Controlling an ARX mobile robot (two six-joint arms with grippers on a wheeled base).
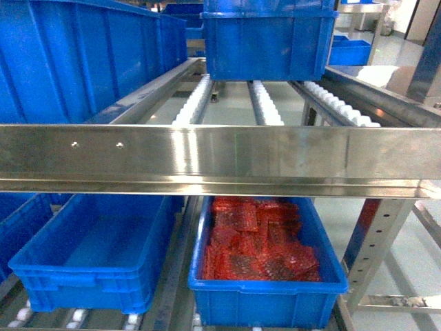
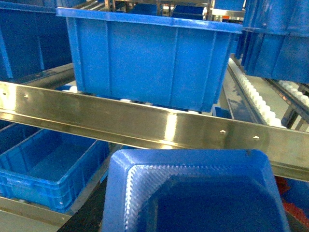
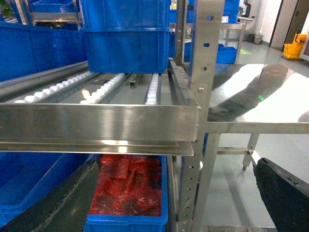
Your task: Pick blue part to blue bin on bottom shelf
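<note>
The blue part (image 2: 193, 193), lower centre, apparently grasped by the left end effector (grip unconfirmed; right end effector open), could strike the steel rail (image 2: 159, 126) above the empty blue bin (image 2: 48, 166).

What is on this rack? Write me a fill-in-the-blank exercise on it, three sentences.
1. On the bottom shelf, the right-hand bin holds ____ parts.
2. The left-hand bin beside it is ____.
3. The rollers of the level above are ____ in colour.

Missing words: red; empty; white.
</note>
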